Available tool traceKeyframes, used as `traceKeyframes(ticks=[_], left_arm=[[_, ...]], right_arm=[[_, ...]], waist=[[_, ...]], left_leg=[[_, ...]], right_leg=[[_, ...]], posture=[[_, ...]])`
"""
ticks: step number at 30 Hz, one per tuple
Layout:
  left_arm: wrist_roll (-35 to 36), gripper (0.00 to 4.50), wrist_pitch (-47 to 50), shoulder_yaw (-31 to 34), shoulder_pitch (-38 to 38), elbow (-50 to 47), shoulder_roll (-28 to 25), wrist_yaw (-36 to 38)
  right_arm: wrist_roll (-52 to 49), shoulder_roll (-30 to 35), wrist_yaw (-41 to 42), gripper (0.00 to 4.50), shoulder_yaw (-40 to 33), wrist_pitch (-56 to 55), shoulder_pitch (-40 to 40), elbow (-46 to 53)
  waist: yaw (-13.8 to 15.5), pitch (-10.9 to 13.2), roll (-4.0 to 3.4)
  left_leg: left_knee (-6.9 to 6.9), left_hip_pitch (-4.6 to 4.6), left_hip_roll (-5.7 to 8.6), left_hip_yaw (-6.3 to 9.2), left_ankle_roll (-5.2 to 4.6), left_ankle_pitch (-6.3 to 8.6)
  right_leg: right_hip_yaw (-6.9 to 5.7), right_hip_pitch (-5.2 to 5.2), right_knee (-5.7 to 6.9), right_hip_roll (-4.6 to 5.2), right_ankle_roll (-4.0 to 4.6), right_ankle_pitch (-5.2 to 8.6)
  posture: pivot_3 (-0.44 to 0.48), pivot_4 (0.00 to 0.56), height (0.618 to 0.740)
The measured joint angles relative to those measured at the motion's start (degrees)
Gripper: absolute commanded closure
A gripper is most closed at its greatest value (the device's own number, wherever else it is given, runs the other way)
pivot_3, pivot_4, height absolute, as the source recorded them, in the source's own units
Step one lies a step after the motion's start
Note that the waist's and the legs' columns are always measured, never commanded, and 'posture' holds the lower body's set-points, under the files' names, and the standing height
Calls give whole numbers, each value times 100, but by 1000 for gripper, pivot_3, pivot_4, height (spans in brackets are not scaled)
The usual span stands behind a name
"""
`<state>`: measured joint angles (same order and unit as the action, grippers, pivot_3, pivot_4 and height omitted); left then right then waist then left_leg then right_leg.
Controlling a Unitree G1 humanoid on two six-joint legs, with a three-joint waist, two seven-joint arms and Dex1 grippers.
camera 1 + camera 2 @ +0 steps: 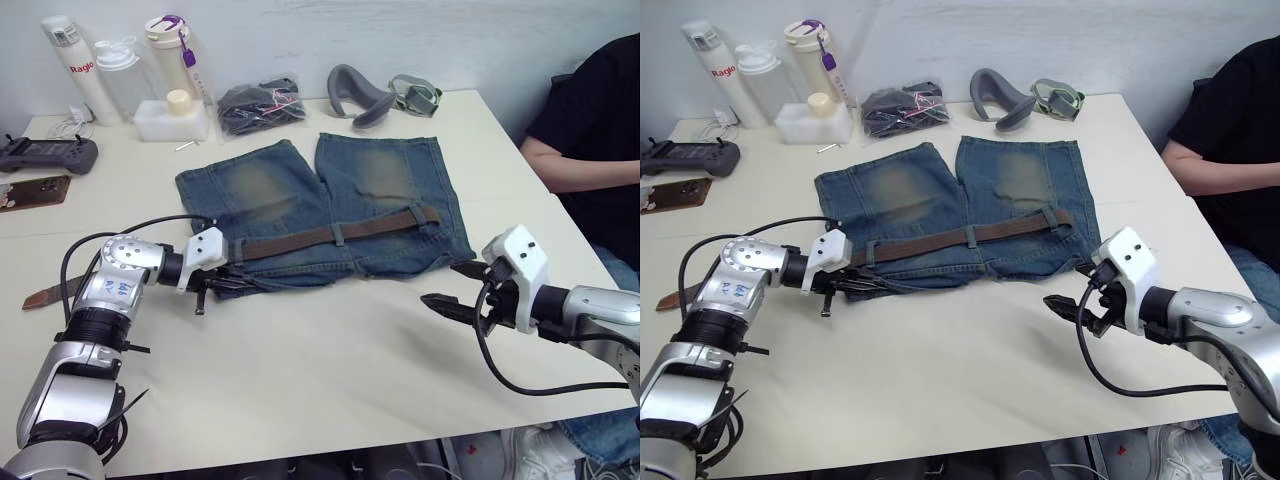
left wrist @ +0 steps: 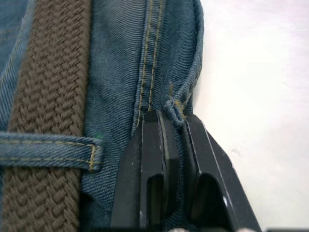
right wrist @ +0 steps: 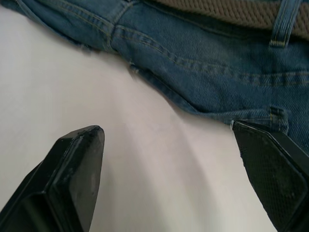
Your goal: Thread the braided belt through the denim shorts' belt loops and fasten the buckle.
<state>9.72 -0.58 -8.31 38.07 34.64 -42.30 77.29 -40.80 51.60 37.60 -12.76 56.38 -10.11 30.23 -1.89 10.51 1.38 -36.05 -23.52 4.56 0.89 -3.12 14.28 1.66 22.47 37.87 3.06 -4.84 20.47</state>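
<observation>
Although the braided belt already runs through several belt loops along the denim shorts waistband, its tan tip trails off the shorts' left and nothing is fastened. My left gripper pinches the waistband edge; my right gripper gapes just beside the shorts. A bottle beyond reads "Raglo".

Lab: cluttered white table

Evenly and brightly lit from overhead, with soft, short shadows under the faded blue denim shorts and both arms on the pale cream table. Mild sheen on the white plastic bottles. Head views sharp throughout. Close black fingertips slightly soft; woven brown belt crisp.
</observation>
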Motion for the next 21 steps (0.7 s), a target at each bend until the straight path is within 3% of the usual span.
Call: traceKeyframes(ticks=[6, 14, 18, 21], left_arm=[[382, 48, 751, 626, -528, -514, -489, -56], [1620, 48, 2544, 2188, -1118, -1991, -776, -781], [1729, 48, 3109, 2323, -1485, -2617, -614, -1425], [1712, 48, 3239, 2228, -1681, -2998, -403, -1736]], right_arm=[[-5, 0, 365, 0, 131, -145, -265, -325], [701, -29, 589, 0, 505, -1042, -974, -1247], [959, -260, 689, 0, 729, -1428, -1203, -1667], [1162, -325, 736, 0, 917, -1625, -1229, -1728]], waist=[[26, 0, 0], [58, 0, 0], [53, 1, -2], [-46, 8, -14]], left_leg=[[-1, -1, -3, 0, 1, 1], [-4, -4, 0, -1, -4, 5], [-2, -3, 0, -2, -1, 3], [59, -2, 112, 214, -12, -71]], right_leg=[[-1, 0, 1, -1, 2, 0], [-1, -2, -5, 4, 2, 0], [-1, 0, -1, 2, 2, 0], [-239, -90, -10, 103, 13, 6]], posture=[[0, 150, 740], [0, 150, 740], [0, 150, 740], [0, 150, 740]])
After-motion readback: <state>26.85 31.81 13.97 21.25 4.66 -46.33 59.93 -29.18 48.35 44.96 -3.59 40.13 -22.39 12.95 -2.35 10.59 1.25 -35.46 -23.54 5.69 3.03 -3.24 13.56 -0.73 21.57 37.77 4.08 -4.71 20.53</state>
